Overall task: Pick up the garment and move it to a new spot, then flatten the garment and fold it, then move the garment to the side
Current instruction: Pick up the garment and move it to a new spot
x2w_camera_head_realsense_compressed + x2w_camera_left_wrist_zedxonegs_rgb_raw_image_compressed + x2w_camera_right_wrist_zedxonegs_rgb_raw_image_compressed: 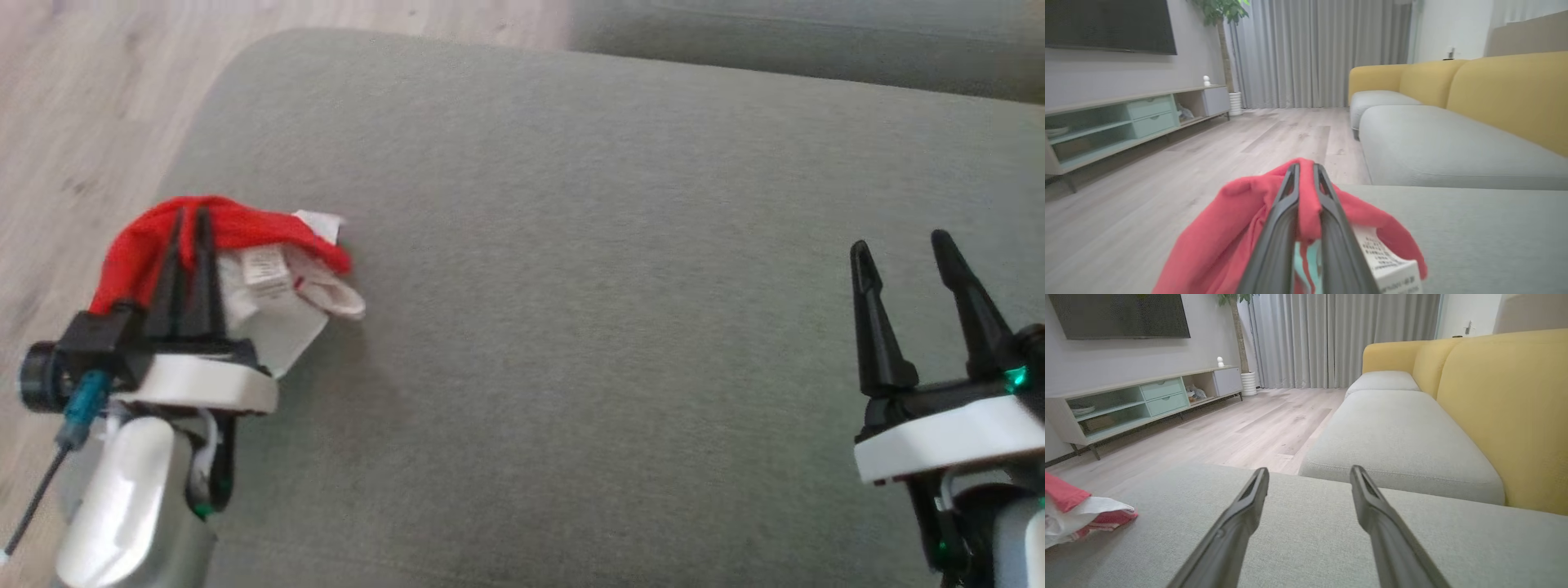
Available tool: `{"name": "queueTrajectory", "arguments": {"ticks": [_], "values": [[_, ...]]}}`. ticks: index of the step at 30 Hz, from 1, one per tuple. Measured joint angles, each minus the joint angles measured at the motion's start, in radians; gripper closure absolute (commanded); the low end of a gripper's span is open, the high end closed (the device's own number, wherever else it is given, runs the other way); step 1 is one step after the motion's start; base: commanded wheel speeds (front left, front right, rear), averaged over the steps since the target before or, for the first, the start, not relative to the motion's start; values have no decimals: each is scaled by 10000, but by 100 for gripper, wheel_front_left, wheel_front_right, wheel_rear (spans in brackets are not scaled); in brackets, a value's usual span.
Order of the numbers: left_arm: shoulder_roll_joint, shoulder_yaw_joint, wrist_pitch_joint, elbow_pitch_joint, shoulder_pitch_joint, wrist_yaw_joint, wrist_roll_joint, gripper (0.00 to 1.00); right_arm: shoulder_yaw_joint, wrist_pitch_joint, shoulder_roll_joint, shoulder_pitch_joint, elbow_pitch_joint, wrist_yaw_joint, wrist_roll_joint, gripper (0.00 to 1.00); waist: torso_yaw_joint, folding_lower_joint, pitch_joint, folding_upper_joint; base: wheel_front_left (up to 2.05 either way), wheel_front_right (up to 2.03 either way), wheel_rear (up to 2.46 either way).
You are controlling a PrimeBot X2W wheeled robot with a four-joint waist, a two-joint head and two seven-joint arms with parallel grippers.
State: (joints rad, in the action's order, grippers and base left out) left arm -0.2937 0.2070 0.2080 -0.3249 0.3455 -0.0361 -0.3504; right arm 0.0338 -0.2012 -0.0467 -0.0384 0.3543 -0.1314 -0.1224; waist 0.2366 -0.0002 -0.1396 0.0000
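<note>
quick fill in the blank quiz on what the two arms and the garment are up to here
1. The left end effector is shut on the ____ and white garment.
2. The right end effector is ____, holding nothing.
3. In the head view, the garment is toward the grey cushion's ____ edge.
4. The sofa backrest is ____.

Missing words: red; open; left; yellow.

**Both arms: dark fingers, white collars**

My left tool [189, 214] and right tool [900, 241] each carry two long, tapering black fingers [878, 327] on a black base above a white collar [196, 384]. Pale grey forearms [122, 498] follow. The left has a round black knob [37, 377], a teal plug [82, 408] and a thin black cable [33, 506]. The right shows a green light [1016, 377].
</note>
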Motion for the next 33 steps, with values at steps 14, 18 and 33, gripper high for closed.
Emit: {"name": "queueTrajectory", "arguments": {"ticks": [14, 18, 33], "values": [[1517, 2995, -1383, 1411, 168, 1035, 169, 100, -194, 502, 17, -294, -456, 0, -930, 0, -2574, 2, -231, 0, 0, 0, 0], [2065, 4299, -1373, 1080, 947, 1419, 360, 100, -146, 623, 17, -252, -577, 0, -1041, 0, -3230, 3, -596, 0, 0, 0, 0], [2150, 6374, -267, -439, 959, 1586, -213, 0, 98, 917, 17, -97, -1043, 0, -1168, 0, -3432, 3, -966, 0, 0, 0, 0]]}}
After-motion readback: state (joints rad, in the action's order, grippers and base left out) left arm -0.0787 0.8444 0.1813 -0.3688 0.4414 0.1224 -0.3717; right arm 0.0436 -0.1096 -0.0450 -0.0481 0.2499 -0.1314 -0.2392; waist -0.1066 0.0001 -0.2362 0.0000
